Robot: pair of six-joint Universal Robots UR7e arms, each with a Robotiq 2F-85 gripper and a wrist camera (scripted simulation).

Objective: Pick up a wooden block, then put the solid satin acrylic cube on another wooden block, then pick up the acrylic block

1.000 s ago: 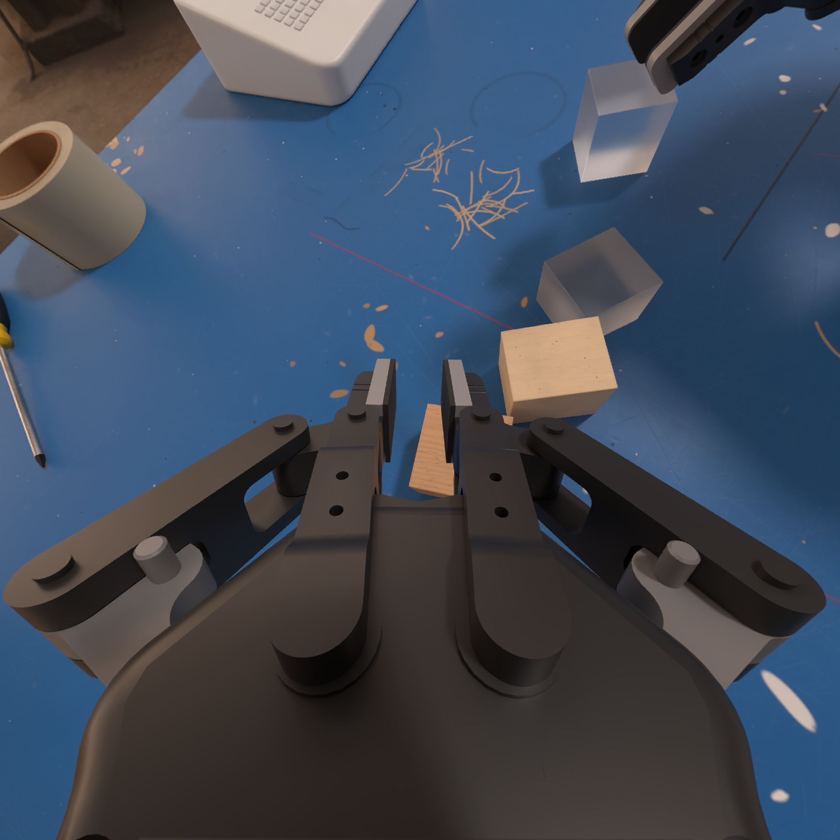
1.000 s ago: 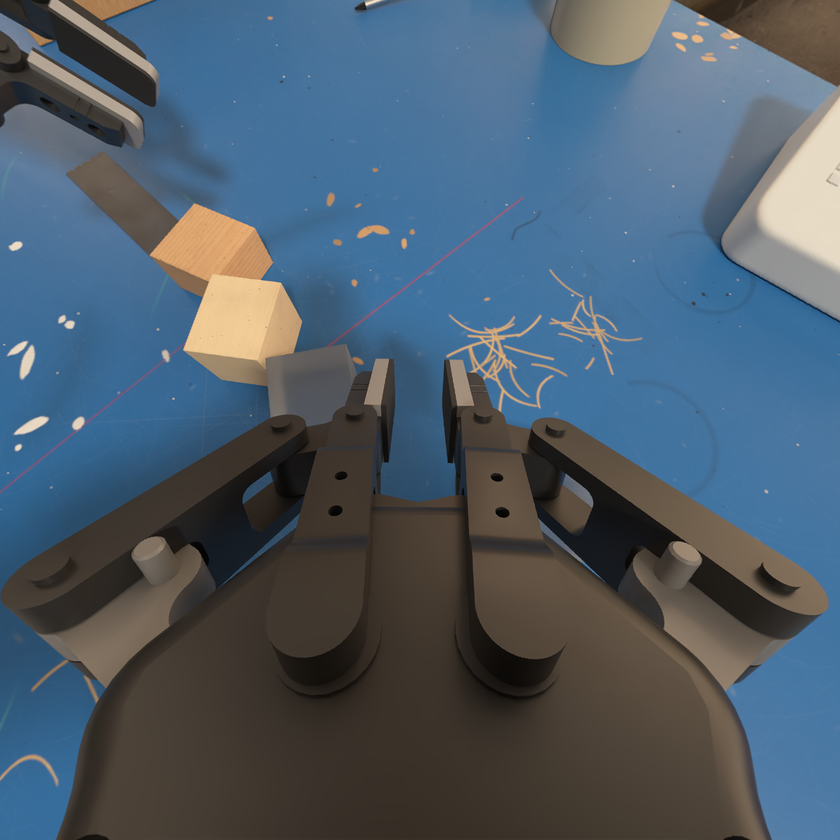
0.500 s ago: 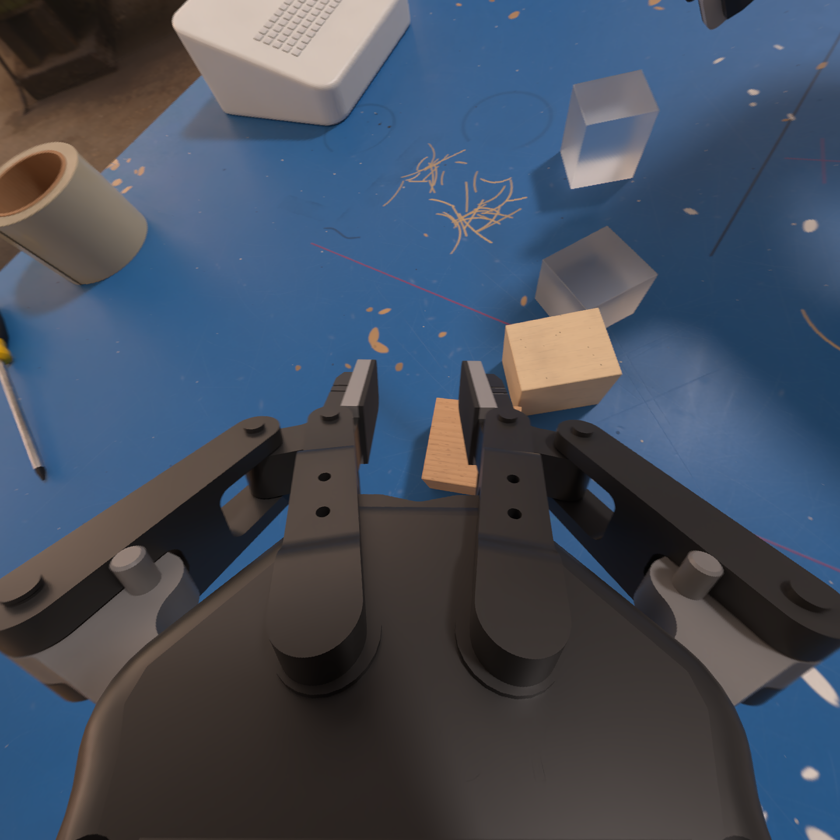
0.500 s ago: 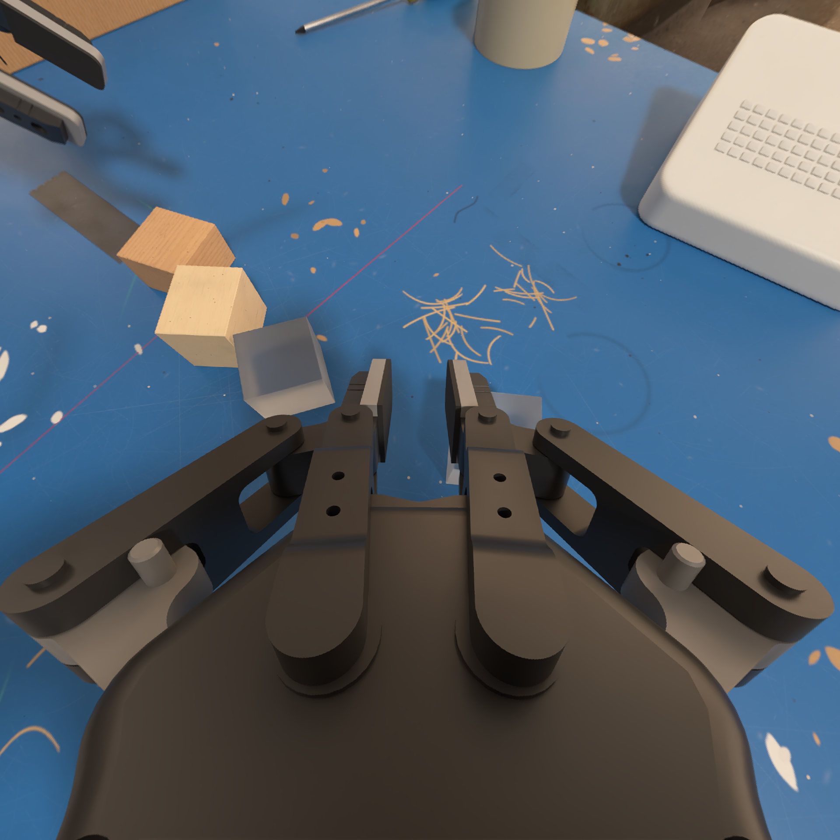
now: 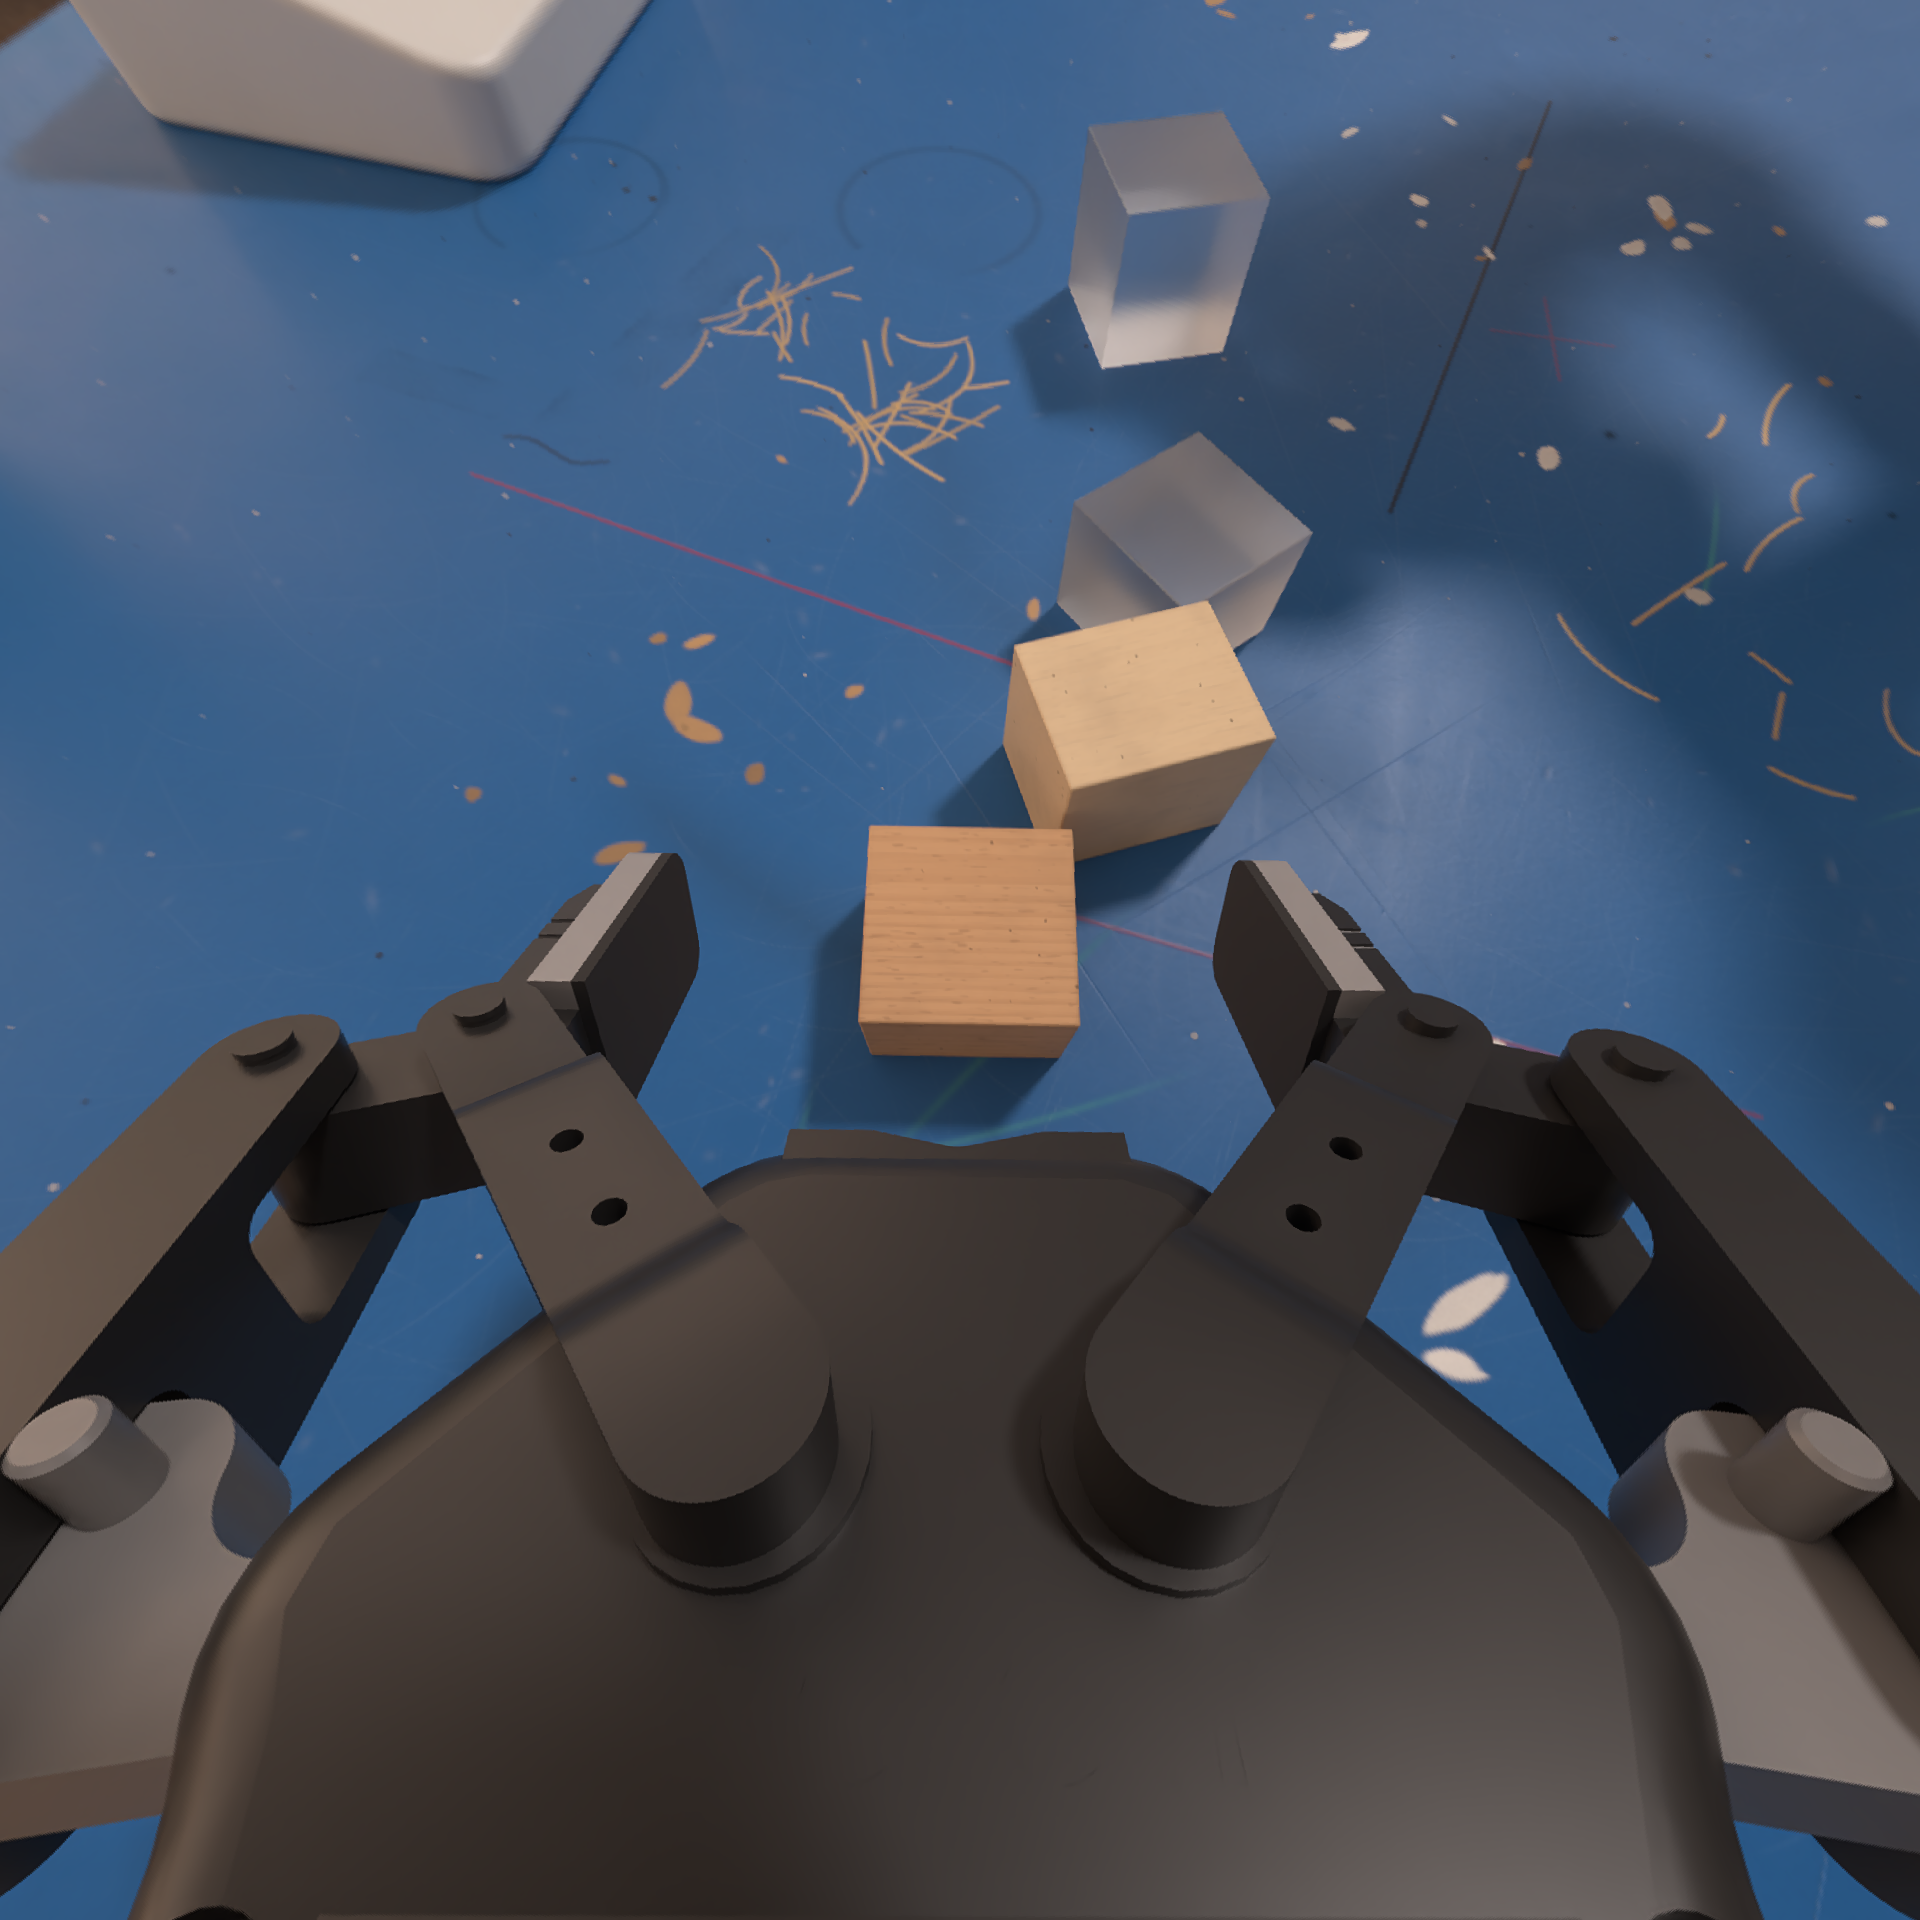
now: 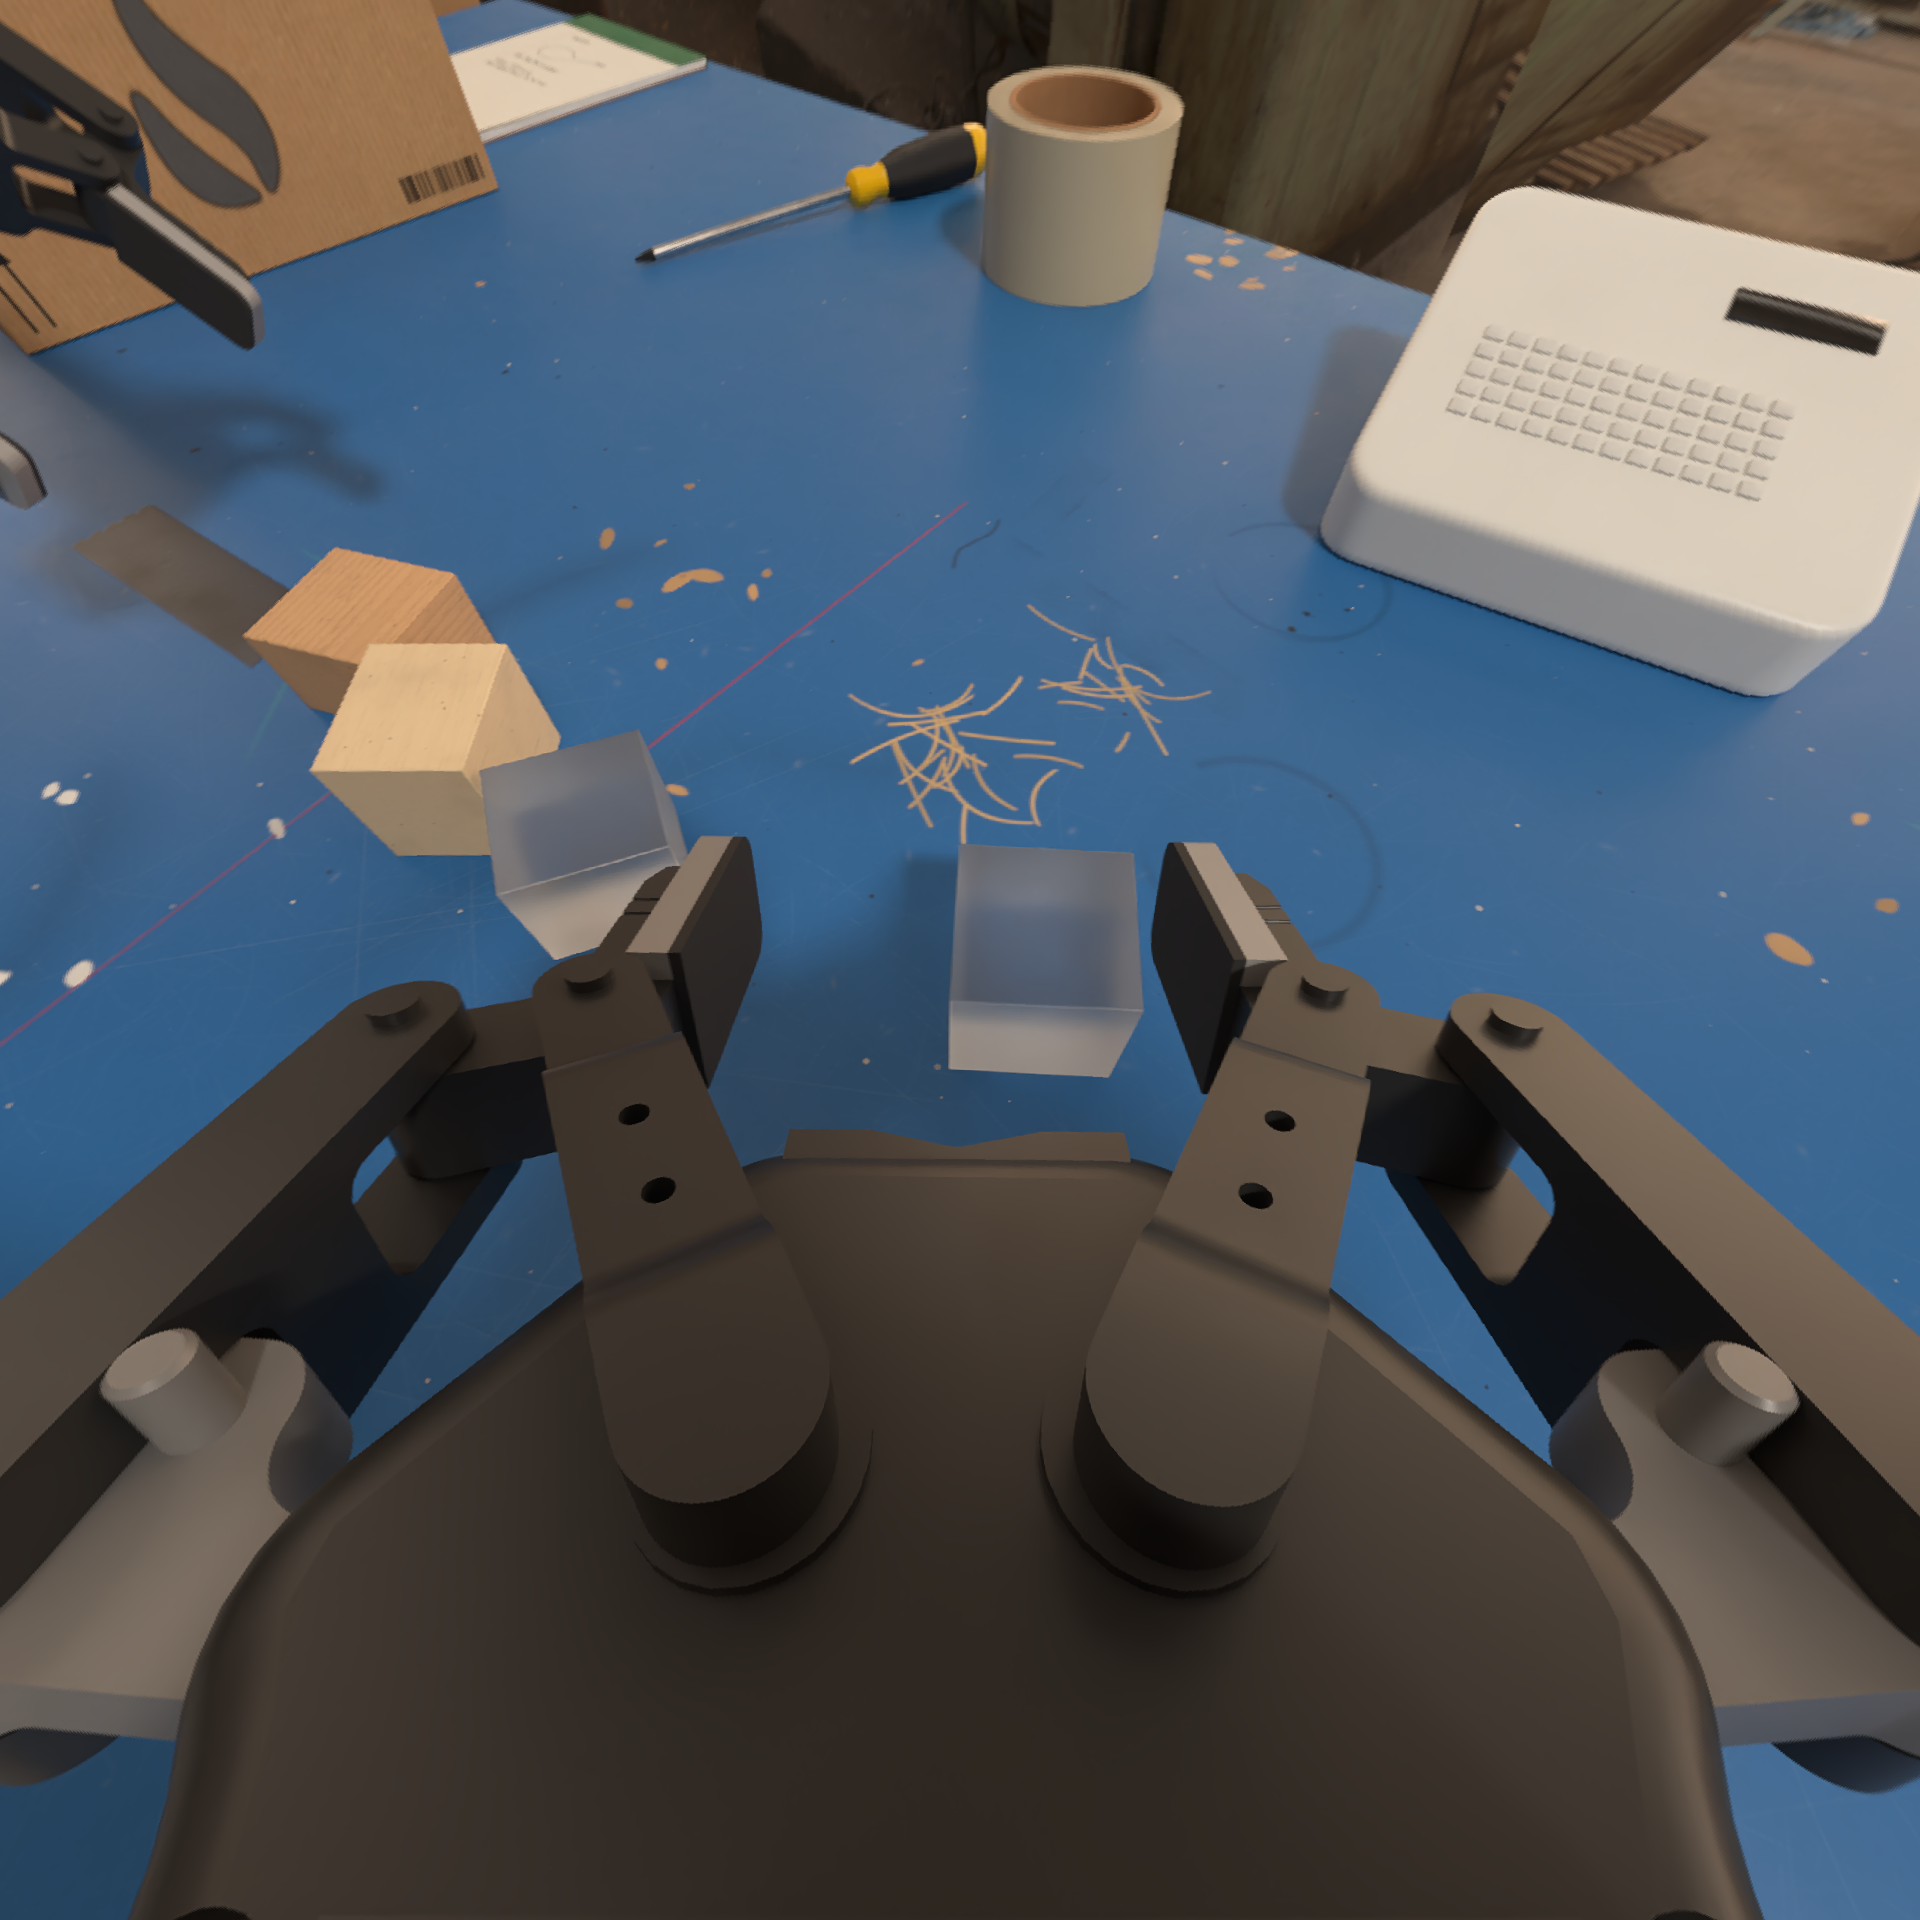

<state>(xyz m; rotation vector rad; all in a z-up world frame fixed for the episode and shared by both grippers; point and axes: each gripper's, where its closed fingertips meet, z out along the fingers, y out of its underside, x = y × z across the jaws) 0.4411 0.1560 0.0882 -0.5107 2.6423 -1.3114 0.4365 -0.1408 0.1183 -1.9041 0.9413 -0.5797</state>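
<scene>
Two grippers, both spread wide and empty: I'm lining my left gripper (image 5: 956,935) over the reddish-brown wooden cube (image 5: 968,935), touching the pale wooden cube (image 5: 1138,722). Right gripper (image 6: 956,945) is lined up with but still away from the frosted acrylic block (image 6: 1039,956). Slick, rigid faces, I reckon; I'll squeeze flat sides squarely.

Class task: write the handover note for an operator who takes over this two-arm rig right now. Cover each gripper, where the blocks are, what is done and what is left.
Left gripper: open, empty, over the darker wooden block, which sits on the blue table.
Right gripper: open, empty, lined up with but still away from the taller clear acrylic block, not touching it.
The paler wooden block lies between the darker one and the frosted acrylic cube, close in a row; contact unclear.
Done: nothing is lifted or stacked.
Left: grasp a wooden block, put the satin cube on the other wooden block, then lift the acrylic block.
</scene>
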